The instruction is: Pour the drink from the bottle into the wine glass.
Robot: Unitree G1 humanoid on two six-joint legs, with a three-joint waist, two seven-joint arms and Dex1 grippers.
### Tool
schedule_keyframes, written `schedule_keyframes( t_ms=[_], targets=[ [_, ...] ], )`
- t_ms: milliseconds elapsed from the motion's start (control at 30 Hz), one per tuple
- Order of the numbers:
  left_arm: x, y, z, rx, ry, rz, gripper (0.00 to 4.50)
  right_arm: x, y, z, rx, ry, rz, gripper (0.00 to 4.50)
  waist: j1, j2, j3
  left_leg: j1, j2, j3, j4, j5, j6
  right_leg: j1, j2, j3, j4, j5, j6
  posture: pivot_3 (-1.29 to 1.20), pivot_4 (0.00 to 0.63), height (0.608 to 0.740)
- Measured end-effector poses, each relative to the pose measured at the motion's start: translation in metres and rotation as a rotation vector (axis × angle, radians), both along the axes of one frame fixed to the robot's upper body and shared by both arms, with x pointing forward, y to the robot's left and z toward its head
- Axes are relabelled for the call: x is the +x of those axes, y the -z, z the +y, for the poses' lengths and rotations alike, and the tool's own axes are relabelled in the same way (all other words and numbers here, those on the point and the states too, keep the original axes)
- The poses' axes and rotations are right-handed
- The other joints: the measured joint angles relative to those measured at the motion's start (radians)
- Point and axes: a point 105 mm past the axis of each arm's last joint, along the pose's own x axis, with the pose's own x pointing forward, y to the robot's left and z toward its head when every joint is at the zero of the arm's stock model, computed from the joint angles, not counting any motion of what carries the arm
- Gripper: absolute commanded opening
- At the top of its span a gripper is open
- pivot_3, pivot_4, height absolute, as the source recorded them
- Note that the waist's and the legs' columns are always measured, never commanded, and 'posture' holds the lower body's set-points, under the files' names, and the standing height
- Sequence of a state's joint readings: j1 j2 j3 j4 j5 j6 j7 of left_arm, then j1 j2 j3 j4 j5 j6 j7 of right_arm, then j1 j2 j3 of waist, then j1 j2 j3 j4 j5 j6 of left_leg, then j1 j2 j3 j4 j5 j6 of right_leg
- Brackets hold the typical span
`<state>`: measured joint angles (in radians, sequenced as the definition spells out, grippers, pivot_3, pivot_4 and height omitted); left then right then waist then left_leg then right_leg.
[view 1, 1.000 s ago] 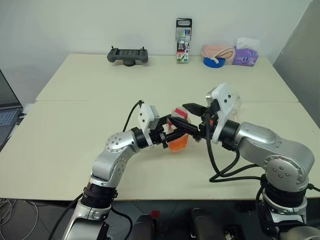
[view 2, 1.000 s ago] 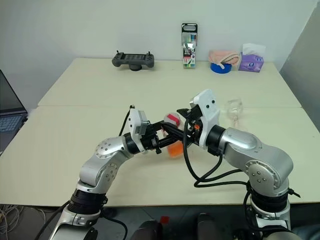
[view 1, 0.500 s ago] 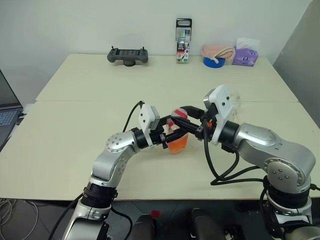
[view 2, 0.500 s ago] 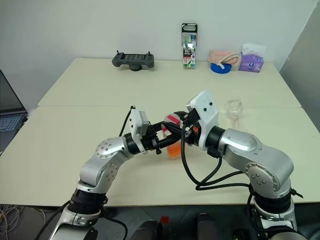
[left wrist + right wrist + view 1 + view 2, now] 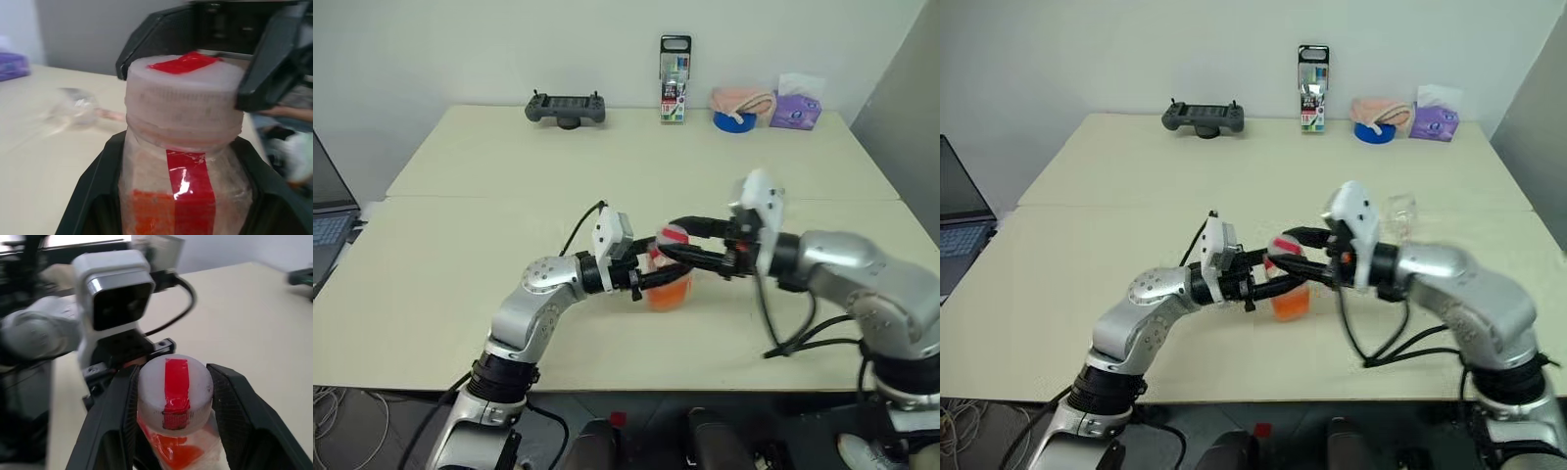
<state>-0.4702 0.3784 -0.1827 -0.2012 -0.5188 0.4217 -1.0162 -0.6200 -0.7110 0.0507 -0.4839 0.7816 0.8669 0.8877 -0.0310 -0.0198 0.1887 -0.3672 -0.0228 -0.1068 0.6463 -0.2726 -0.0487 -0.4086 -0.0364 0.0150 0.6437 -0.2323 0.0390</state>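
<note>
The bottle [image 5: 668, 271] is a small clear one with a red-taped whitish cap [image 5: 175, 382], held just above the table's near half. The orange-red drink [image 5: 668, 292] fills its lower part. My left gripper [image 5: 655, 279] reaches in from the left and is shut on the bottle's body; its black fingers [image 5: 95, 196] hug both sides. My right gripper [image 5: 674, 242] comes from the right, shut on the cap, with its fingers [image 5: 120, 401] pressed on either side. The wine glass [image 5: 1398, 208] lies on its side on the table behind my right wrist, partly hidden by it.
Along the far edge lie a black game controller [image 5: 565, 108], an upright box of markers [image 5: 673, 66], a blue tape roll [image 5: 732, 121], a pink cloth [image 5: 741, 99] and a purple tissue pack [image 5: 795, 111]. A laptop [image 5: 327, 223] sits off the table's left side.
My right gripper, open beside the cap a second ago, has closed onto it while that arm swung outward to the right. The left gripper has kept its hold on the bottle.
</note>
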Motion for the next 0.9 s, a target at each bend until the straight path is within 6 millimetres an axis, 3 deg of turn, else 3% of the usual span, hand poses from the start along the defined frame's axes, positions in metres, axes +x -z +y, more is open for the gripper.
schedule_keyframes(
  t_ms=[133,267,467,500,633,733,900],
  targets=[
    [-0.020,-0.012,-0.004,0.020,0.154,-0.018,2.16,-0.012,-0.016,-0.005,-0.052,-0.260,0.000,1.83,-0.006,0.000,0.000,0.002,0.002,0.000,-0.001,0.000,0.000,0.000,0.001,0.000,0.001,0.000,0.000,0.00,0.150,0.740],
    [-0.022,-0.005,-0.002,0.062,0.189,-0.025,2.16,-0.008,-0.013,-0.001,-0.158,-0.386,-0.024,1.83,-0.008,0.001,0.000,0.003,0.003,-0.001,-0.001,0.000,0.000,0.000,0.003,-0.001,0.002,0.000,0.000,0.00,0.150,0.740],
    [-0.007,0.002,0.000,0.077,0.131,-0.034,2.16,0.000,-0.011,-0.005,-0.186,-0.395,-0.039,3.88,0.003,0.000,0.000,0.001,0.000,-0.001,0.000,0.000,0.000,0.000,-0.001,0.000,0.000,0.000,0.000,0.00,0.150,0.740],
    [-0.003,0.004,0.002,0.077,0.106,-0.032,2.16,0.001,-0.013,-0.006,-0.184,-0.393,-0.059,3.89,0.003,0.000,0.000,0.000,0.000,-0.001,0.000,0.000,0.000,0.000,-0.001,0.000,0.000,0.000,-0.001,0.00,0.150,0.740],
    [0.011,0.005,0.007,0.053,0.026,-0.047,2.16,0.011,-0.023,-0.011,-0.150,-0.275,-0.147,3.89,0.005,0.000,0.000,0.000,0.000,-0.001,0.000,0.000,0.000,-0.001,-0.002,0.000,0.000,0.002,-0.003,0.00,0.150,0.740],
    [0.017,0.004,0.005,0.030,-0.011,-0.074,2.16,0.023,-0.031,-0.013,-0.084,-0.067,-0.203,3.89,0.008,0.000,0.000,-0.001,0.000,-0.001,0.000,0.000,-0.001,-0.002,-0.002,0.000,0.001,0.002,-0.004,0.00,0.150,0.740],
    [0.023,-0.003,0.004,-0.021,-0.050,-0.099,2.16,0.020,-0.027,0.005,0.107,0.233,-0.178,3.89,0.005,0.001,0.000,-0.005,0.001,-0.001,-0.001,0.000,-0.001,-0.007,-0.002,0.001,0.004,0.002,-0.004,0.00,0.150,0.740]
  ],
)
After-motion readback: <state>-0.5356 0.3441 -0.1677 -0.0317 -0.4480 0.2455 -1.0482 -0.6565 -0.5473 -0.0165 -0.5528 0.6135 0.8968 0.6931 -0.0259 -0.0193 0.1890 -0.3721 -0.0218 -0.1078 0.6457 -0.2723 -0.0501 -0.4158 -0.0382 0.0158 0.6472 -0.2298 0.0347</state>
